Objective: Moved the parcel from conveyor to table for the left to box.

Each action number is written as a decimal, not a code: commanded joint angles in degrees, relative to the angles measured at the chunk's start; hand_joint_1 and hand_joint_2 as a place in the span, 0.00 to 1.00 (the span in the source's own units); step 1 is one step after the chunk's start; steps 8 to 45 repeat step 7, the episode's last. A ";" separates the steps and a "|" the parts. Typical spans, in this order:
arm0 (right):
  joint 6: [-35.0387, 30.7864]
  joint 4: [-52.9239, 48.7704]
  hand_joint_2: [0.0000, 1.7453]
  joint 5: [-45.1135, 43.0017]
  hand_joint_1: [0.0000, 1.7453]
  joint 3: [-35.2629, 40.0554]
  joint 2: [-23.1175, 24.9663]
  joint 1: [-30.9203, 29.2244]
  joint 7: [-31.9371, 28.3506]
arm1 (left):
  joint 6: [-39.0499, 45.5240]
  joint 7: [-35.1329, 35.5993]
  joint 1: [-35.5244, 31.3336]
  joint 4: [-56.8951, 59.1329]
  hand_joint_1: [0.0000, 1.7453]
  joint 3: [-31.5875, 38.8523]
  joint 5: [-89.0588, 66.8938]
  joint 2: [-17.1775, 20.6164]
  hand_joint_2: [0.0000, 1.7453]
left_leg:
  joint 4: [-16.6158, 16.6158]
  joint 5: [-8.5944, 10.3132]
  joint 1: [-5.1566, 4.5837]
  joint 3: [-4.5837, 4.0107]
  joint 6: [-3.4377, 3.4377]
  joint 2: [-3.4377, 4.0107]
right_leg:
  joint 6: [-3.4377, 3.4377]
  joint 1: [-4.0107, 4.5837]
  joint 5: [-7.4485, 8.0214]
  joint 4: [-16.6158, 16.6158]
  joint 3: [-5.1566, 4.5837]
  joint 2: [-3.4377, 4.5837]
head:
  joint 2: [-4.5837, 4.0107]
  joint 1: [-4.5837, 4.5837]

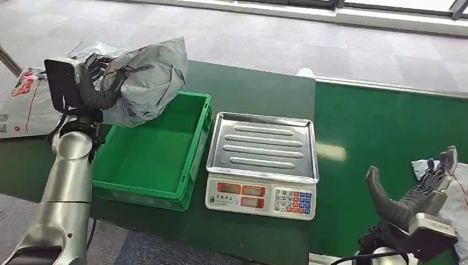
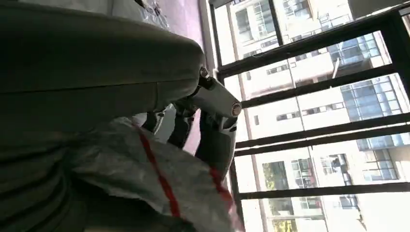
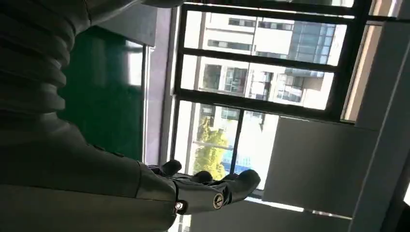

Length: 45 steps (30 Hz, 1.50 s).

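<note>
While the right hand [image 1: 425, 190] waits nearest, at about five o'clock over the green belt, its fingers are spread and hold nothing; a white bag [image 1: 455, 187] lies just beside it. At six o'clock stands the scale [image 1: 262, 160], its keypad and red displays bearing small print too fine to read. Beyond, at nine o'clock, sits the green crate [image 1: 152, 152]. Over its far-left corner the left hand [image 1: 96, 83] grips the grey parcel [image 1: 146, 83], held aloft (red stripes show on it up close). Boxing looks to be the step in hand; next calls for lowering and release. Farthest left, a flat white plastic parcel bag carries red print, illegible.
</note>
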 commanded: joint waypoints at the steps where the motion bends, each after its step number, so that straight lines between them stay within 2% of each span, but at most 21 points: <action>1: 0.06 5.38 1.00 0.66 0.00 -0.26 -0.27 -3.50 0.32 | -0.33 1.30 0.73 -0.39 0.00 1.04 -1.98 -0.70 1.00 | -0.03 -0.01 0.05 0.07 -0.03 0.07 | -0.03 0.05 0.02 -0.07 0.07 0.04 | 0.00 0.00; 2: 0.04 5.34 1.00 0.77 0.00 -0.24 -0.17 -3.48 0.33 | -0.26 1.30 0.95 -0.41 0.00 0.90 -2.12 -0.84 1.00 | -0.20 0.01 0.12 0.28 -0.09 0.15 | -0.08 0.13 0.07 -0.28 0.29 0.06 | 0.00 0.00; 7: 0.24 5.51 1.00 1.31 0.00 -0.48 0.03 -3.71 0.58 | -0.61 1.71 0.80 0.20 0.00 0.78 -2.94 -0.98 1.00 | -0.01 -0.02 0.07 0.07 -0.04 0.06 | -0.04 0.08 0.02 -0.07 0.09 0.02 | 0.00 0.00; 45: 0.24 5.51 1.00 1.31 0.00 -0.48 0.03 -3.71 0.58 | -0.61 1.71 0.80 0.20 0.00 0.78 -2.94 -0.98 1.00 | -0.01 -0.02 0.07 0.07 -0.04 0.06 | -0.04 0.08 0.02 -0.07 0.09 0.02 | 0.00 0.00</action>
